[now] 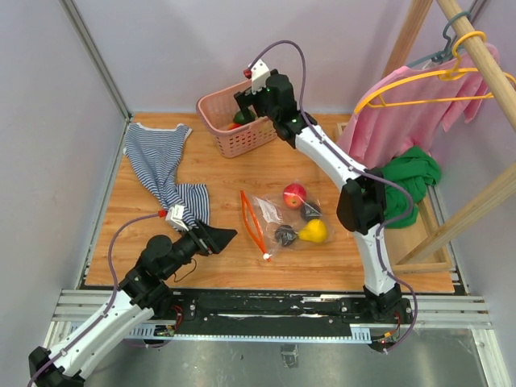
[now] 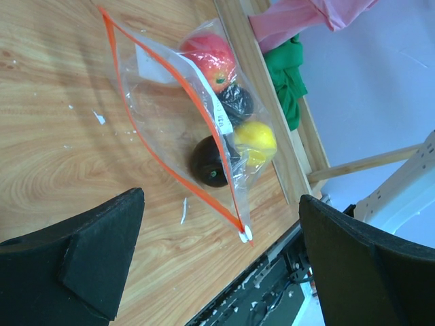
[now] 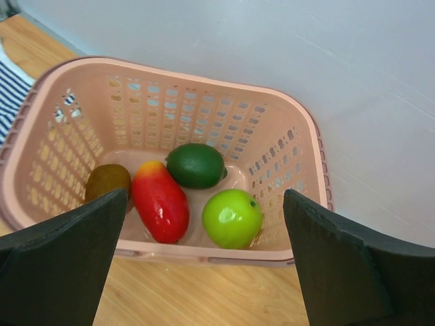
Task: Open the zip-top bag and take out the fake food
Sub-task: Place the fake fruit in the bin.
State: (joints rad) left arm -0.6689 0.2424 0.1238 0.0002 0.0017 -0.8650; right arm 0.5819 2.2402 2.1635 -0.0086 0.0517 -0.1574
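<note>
The zip-top bag (image 1: 278, 218) lies mid-table, its orange zip strips (image 2: 163, 146) spread apart and meeting at a white slider (image 2: 245, 234). Inside it I see fake food: a red apple (image 2: 211, 58), a yellow piece (image 2: 255, 139) and two dark pieces (image 2: 209, 161). My left gripper (image 1: 222, 239) is open just left of the bag, its fingers (image 2: 88, 258) empty. My right gripper (image 1: 251, 103) hangs open above the pink basket (image 1: 211, 103). In the basket lie a light green apple (image 3: 232, 217), a red-yellow fruit (image 3: 160, 201), a dark green one (image 3: 196, 165) and a brown one (image 3: 107, 182).
A striped cloth (image 1: 161, 165) lies at the left of the wooden table. At the right, a pink garment (image 1: 403, 105) hangs on a grey hanger from a wooden rack (image 1: 476, 48), with a green cloth (image 1: 411, 177) at its foot.
</note>
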